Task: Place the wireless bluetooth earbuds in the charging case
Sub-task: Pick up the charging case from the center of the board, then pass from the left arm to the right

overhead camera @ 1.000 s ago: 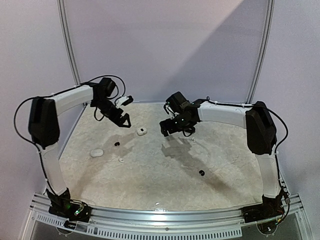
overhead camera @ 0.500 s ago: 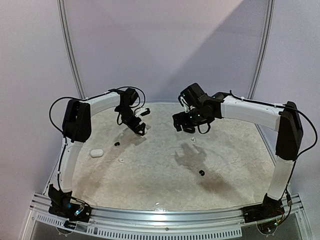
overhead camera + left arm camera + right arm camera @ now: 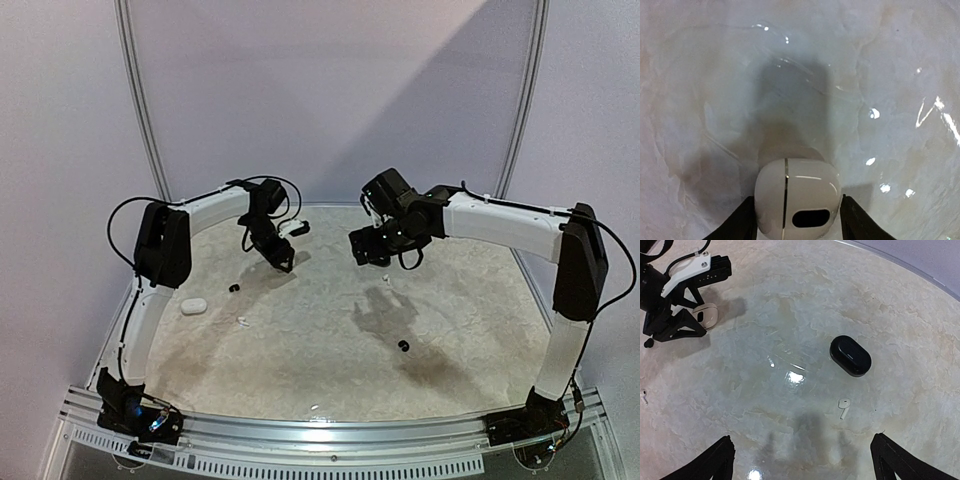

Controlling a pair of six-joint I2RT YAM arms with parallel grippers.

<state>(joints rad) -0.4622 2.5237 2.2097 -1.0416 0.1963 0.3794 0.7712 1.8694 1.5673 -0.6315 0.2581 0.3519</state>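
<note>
A small white charging case (image 3: 797,182) lies on the marble table, its lid seam upright. My left gripper (image 3: 797,212) is down over it with a black finger against each side. The right wrist view shows the same grip on the case (image 3: 706,315). My right gripper (image 3: 801,437) hangs open above the table with nothing between its fingers. Beyond it lie a white stemmed earbud (image 3: 843,407) and a shut black case (image 3: 850,355). From above, my left gripper (image 3: 283,262) and right gripper (image 3: 372,255) are at the far middle. Black earbuds (image 3: 234,288) (image 3: 403,346) and a white one (image 3: 243,321) lie loose.
An oval white case (image 3: 193,305) rests near the left edge of the table (image 3: 320,380). Another white earbud (image 3: 643,397) shows at the left border of the right wrist view. A metal rail bounds the table at the back.
My left arm reached forward and right to the white case, and its jaws closed in on it. My right arm shifted right and a little back, still open.
</note>
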